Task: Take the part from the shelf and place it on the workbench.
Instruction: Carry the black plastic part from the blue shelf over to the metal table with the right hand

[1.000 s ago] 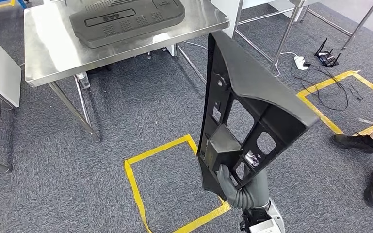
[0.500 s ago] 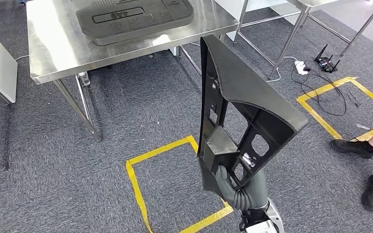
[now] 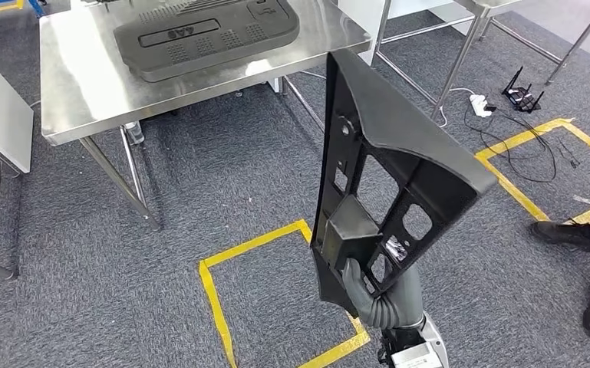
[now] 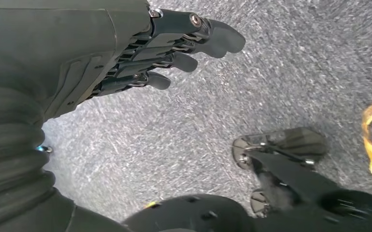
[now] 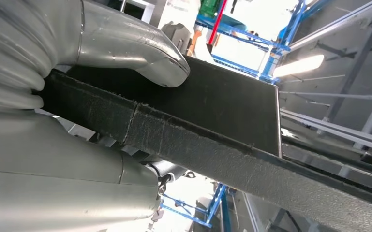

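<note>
Item: long black ribbed plastic panel part [image 3: 387, 165], off the shelf, not yet on the stainless-steel workbench [image 3: 84, 92]; carrying and placing remain, I judge. Held upright over the grey carpet, well short of the bench's near edge. My right hand [image 3: 368, 291] clamps its lower end, thumb pressed flat on it. My left hand [image 4: 140, 53] hangs empty, fingers apart.

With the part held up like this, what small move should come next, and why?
Probably a step forward toward the steel workbench. The right hand grips the black part at its lower end, holding it upright over the carpet, short of the bench. The bench already bears another dark panel, so its bare near side looks like the place to aim. The left hand hangs free.
</note>
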Tool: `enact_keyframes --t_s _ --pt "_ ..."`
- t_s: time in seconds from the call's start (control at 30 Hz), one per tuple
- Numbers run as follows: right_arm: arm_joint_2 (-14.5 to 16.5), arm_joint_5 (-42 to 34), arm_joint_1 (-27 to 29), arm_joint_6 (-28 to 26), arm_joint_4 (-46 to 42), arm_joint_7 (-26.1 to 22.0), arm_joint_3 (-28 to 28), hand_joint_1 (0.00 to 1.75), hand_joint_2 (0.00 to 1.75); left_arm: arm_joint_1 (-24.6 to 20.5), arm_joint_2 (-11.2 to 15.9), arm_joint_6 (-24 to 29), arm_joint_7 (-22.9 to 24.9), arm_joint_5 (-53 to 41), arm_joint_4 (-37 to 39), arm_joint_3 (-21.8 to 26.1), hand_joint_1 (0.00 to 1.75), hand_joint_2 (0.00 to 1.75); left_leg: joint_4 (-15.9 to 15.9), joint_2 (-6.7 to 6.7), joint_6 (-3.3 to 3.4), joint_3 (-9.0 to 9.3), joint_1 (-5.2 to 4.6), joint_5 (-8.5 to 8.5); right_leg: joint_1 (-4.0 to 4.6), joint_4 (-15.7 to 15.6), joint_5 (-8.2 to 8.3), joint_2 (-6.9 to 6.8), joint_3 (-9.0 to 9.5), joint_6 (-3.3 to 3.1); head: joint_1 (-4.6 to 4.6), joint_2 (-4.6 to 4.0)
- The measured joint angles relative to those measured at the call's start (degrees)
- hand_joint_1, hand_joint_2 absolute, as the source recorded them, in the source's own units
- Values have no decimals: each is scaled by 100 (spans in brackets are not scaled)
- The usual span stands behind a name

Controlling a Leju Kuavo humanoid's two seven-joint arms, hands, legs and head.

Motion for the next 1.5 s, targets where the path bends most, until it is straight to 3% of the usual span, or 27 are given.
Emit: enact_keyframes --t_s 0.03,0.07,0.13,0.2,0.33,0.4,0.47,0.5,0.53,0.6,0.67,0.73,0.83,0.9,1.0,1.03,1.07,1.13,1.17,1.2,1.3,1.37,1.4,1.5 --pt "0 0 3 -1 4 0 0 175 175 7 1 0 2 0 1 0 0 175 -58 5 -13 -17 15 122 -10 1 -31 10 39 14 -2 0" --pt "0 0 5 -1 8 0 0 175 175 12 4 0 3 0 1 0 0 175 -323 13 -24 78 32 332 -24 1 -70 20 90 41 -2 0" --pt "0 0 4 -2 9 0 -1 175 175 13 4 0 3 0 1 0 0 175 -1052 30 -42 411 57 693 -19 8 -159 32 167 119 -20 0" --pt "1 0 1 -4 9 0 -1 175 175 -2 -2 0 3 0 0 0 0 175 -1404 27 9 611 51 726 17 -1 -221 31 187 200 -36 0" --pt "0 2 -6 -9 9 -1 4 175 175 -2 -12 0 3 -5 -1 0 0 175 -1450 -7 202 693 31 631 20 112 -288 24 221 301 -12 0" --pt "0 1 -11 -14 9 -2 5 175 175 4 -14 1 3 -13 -1 1 0 175 -1461 -17 260 744 22 601 24 668 -466 21 -114 285 -5 1" --pt "-3 0 -2 -16 11 -1 5 175 175 3 -13 2 3 -17 -1 1 0 175 -1461 -25 310 769 -9 559 47 1430 -680 22 -644 240 -1 1" --pt "-6 -1 5 -17 13 -1 5 175 175 5 -14 2 3 -17 -1 1 0 175 -1460 -33 330 793 -30 532 63 1640 -708 22 -845 231 -1 1" --pt "-9 -1 10 -17 14 0 5 175 175 9 -15 2 3 -17 -1 0 0 175 -1460 -41 345 833 -52 499 83 1640 -635 22 -946 236 0 1" --pt "-11 -1 12 -19 15 0 5 175 175 11 -20 2 2 -17 -1 0 0 175 -1463 -61 360 942 -89 422 142 1011 -212 21 -816 255 1 1" --pt "-12 -1 11 -19 15 1 5 175 175 8 -33 2 0 -17 -1 0 0 175 -1476 -80 349 1032 -111 355 210 370 111 14 -623 159 -21 0" --pt "-12 -1 13 -20 14 2 4 175 175 3 -39 2 -1 -17 -2 0 0 175 -1489 -83 300 1061 -117 330 250 180 155 15 -563 24 -41 0" --pt "-7 -1 28 -22 13 2 2 175 175 15 -28 1 -1 -18 -3 -1 0 175 -1378 -59 208 1114 -121 289 187 70 207 25 -363 -58 -45 1" --pt "1 -3 26 -23 11 2 1 175 175 9 -25 2 -1 -18 -3 -2 0 175 -986 -30 145 950 -104 82 141 45 188 21 -221 -101 -66 1" --pt "4 -4 30 -23 15 4 1 175 175 5 -27 1 2 -18 -3 -5 0 175 -66 -2 56 340 -45 -280 138 46 118 27 -152 -136 -81 0" --pt "4 -4 35 -23 17 6 1 175 175 14 -25 0 4 -20 -3 -5 0 175 -5 2 35 228 -27 -241 132 47 89 38 -123 -126 -84 0" --pt "4 -5 39 -23 19 9 1 175 175 23 -22 0 5 -22 -3 -6 0 175 -164 8 20 229 -10 -70 122 47 58 50 -80 -111 -86 0" --pt "4 -13 40 -23 20 13 -1 175 175 39 -16 0 7 -26 -1 -8 0 175 -882 17 -11 469 17 448 103 48 -18 67 18 -59 -86 0" --pt "4 -18 37 -23 20 16 -2 175 175 40 -15 0 8 -26 1 -8 0 175 -1196 21 -2 577 11 580 110 51 -52 70 55 -25 -90 0" --pt "4 -23 35 -23 20 21 -3 175 175 39 -16 0 8 -27 3 -9 0 175 -1392 22 29 655 3 664 122 56 -80 70 68 6 -94 0" --pt "6 -26 36 -23 20 38 -2 175 175 38 -21 0 11 -34 4 -11 0 175 -1470 26 163 694 -17 699 144 66 -121 66 51 70 -98 0" --pt "5 -25 29 -23 19 38 -1 175 175 41 -23 0 10 -35 2 -13 0 175 -1498 24 223 729 2 702 129 258 -205 60 -57 104 -88 0" --pt "5 -26 24 -24 19 38 0 175 175 39 -24 0 10 -35 1 -13 0 175 -1512 22 255 749 16 693 121 529 -300 57 -215 114 -80 1" --pt "0 -26 23 -25 20 37 1 175 175 34 -20 2 9 -35 1 -13 0 175 -1514 15 318 778 17 637 99 1705 -599 54 -954 123 -66 1"
